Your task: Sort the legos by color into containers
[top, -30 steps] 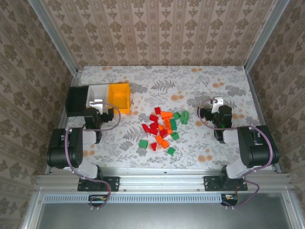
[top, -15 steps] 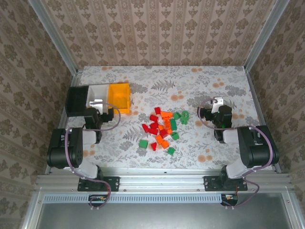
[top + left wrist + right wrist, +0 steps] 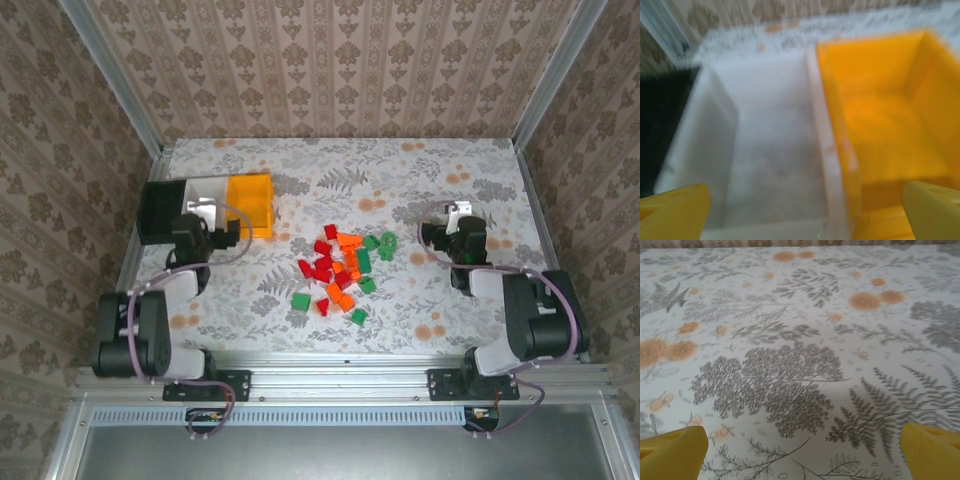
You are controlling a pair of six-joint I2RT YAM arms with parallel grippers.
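Red, orange and green legos point(image 3: 340, 270) lie in a loose heap at the middle of the flower-patterned desk point(image 3: 450, 160), between the two arms. A green brick point(image 3: 300, 301), a red brick point(image 3: 323, 306) and a second green brick point(image 3: 358, 317) lie on the heap's near side. All of them rest on the desk, apart from the bins.

Right of the heap, the right fingers point(image 3: 458, 212) point away over bare cloth. From the wrist camera their yellow tips point(image 3: 672, 450) are spread wide, released and grasping nothing, with the fern and blossom print of the desk point(image 3: 790, 365) between them.

At far left, the left fingers point(image 3: 203, 209) sit at the near edge of the white bin point(image 3: 208, 185). From the wrist camera they too are spread wide and released, one yellow tip point(image 3: 672, 210) at each lower corner.

The three containers stand in a row, side by side. The black bin point(image 3: 158, 208) is on the left, the white bin in the middle and the orange-yellow bin point(image 3: 250, 200) on the right. The left wrist view is blurred, but it shows a bare pale floor in the white bin point(image 3: 770, 165) and a bare floor in the orange-yellow bin point(image 3: 885, 130). The black bin point(image 3: 660, 125) appears there as a dark sliver, and its contents cannot be told.
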